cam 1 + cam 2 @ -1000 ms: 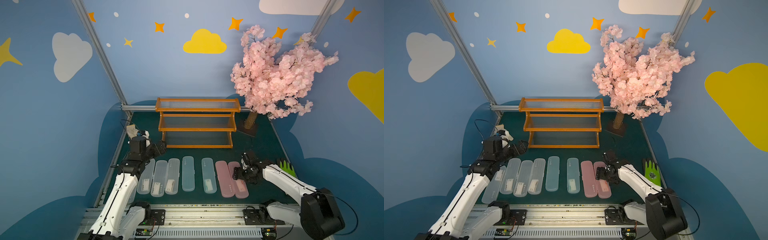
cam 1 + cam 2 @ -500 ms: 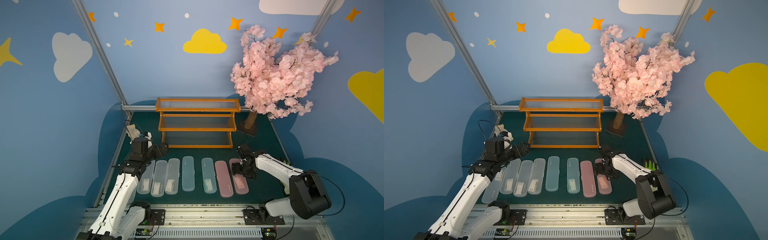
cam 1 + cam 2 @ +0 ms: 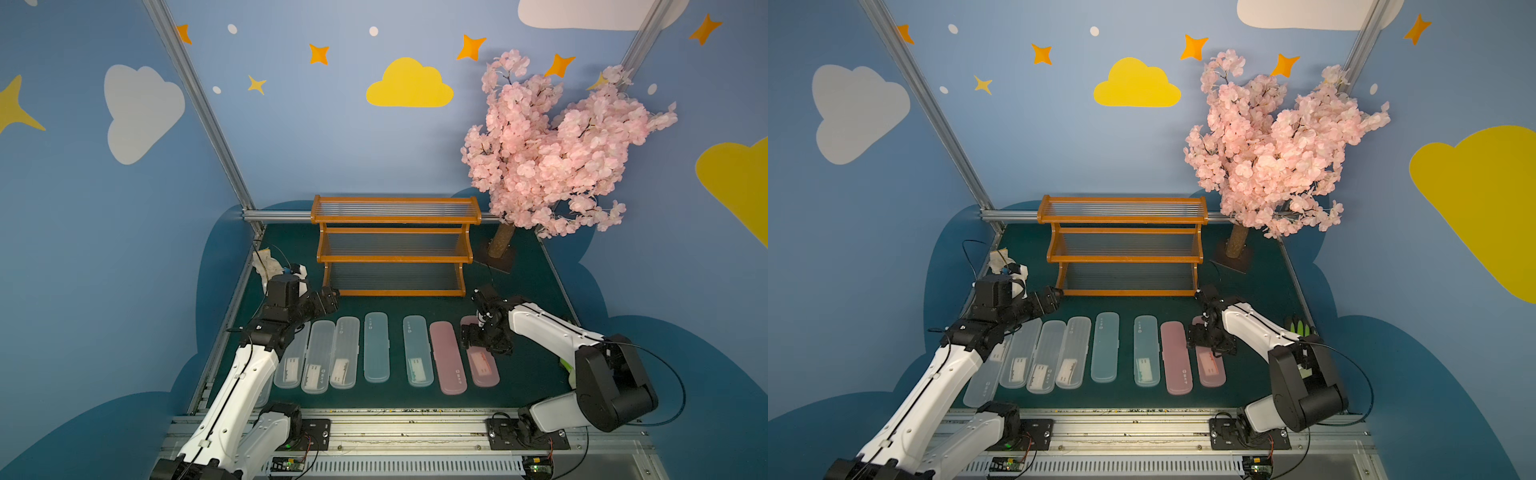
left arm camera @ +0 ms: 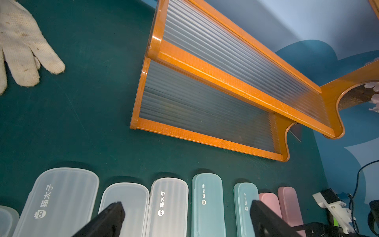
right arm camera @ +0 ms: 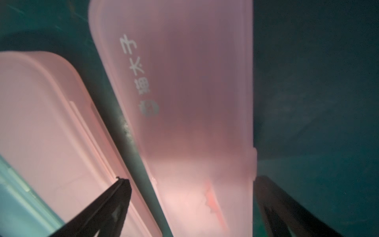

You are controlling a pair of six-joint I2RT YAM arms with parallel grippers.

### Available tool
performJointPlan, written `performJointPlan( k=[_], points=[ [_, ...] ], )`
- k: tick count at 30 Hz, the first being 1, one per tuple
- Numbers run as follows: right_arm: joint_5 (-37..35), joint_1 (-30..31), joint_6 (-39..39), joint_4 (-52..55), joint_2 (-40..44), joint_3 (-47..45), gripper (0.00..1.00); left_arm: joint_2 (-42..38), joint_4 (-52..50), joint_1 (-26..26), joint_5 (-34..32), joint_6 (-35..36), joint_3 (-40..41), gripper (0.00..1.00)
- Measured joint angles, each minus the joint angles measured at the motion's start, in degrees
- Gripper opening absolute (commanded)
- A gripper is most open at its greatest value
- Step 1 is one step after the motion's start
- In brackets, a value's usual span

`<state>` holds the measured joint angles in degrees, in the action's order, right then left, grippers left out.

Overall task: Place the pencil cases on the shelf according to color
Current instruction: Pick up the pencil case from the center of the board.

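As R pincer [image 5: 190, 180] straddles pink case [image 5: 184, 82], wrist-down

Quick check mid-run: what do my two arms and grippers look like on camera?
Both match: the left arm and right arm have smooth white shells, chunky black joints and thin black cables looping alongside. The left gripper and right gripper are black, with flat tapered fingers. No markings readable.

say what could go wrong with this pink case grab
The right gripper is open astride the outer pink case, but one finger hangs over the neighbouring pink case across a narrow gap: descending could clip or shove it. It sits toward the case's far end, so the long case might tilt when lifted.
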<state>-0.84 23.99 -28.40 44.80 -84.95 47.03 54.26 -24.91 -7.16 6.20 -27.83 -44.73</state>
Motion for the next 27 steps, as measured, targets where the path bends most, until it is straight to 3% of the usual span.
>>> performJointPlan(
  k=[8, 11, 15, 19, 27],
  points=[
    [-0.6, 0.0, -0.4, -1.1, -3.3, 0.1, 0.88, 0.1, 0.0, -0.2, 0.5, 0.0, 0.0, 1.0],
    [-1.2, -0.2, -0.3, -1.2, -4.0, 1.4, 0.89, 0.1, 0.0, -0.3, 0.6, 0.0, 0.0, 1.0],
    [-2.3, -0.5, -0.1, -1.2, -6.0, 4.9, 0.98, 0.5, 0.0, -0.4, 0.9, 0.0, 0.0, 1.0],
    [-4.0, -0.6, -0.3, -0.8, -5.6, 6.4, 0.99, 0.6, 0.0, -0.5, 1.0, 0.0, 0.0, 1.0],
    [-4.9, 1.6, -3.0, 3.3, 3.2, 2.2, 0.99, 1.5, 0.1, -0.7, 1.5, 0.0, 0.0, 1.0]
  ],
)
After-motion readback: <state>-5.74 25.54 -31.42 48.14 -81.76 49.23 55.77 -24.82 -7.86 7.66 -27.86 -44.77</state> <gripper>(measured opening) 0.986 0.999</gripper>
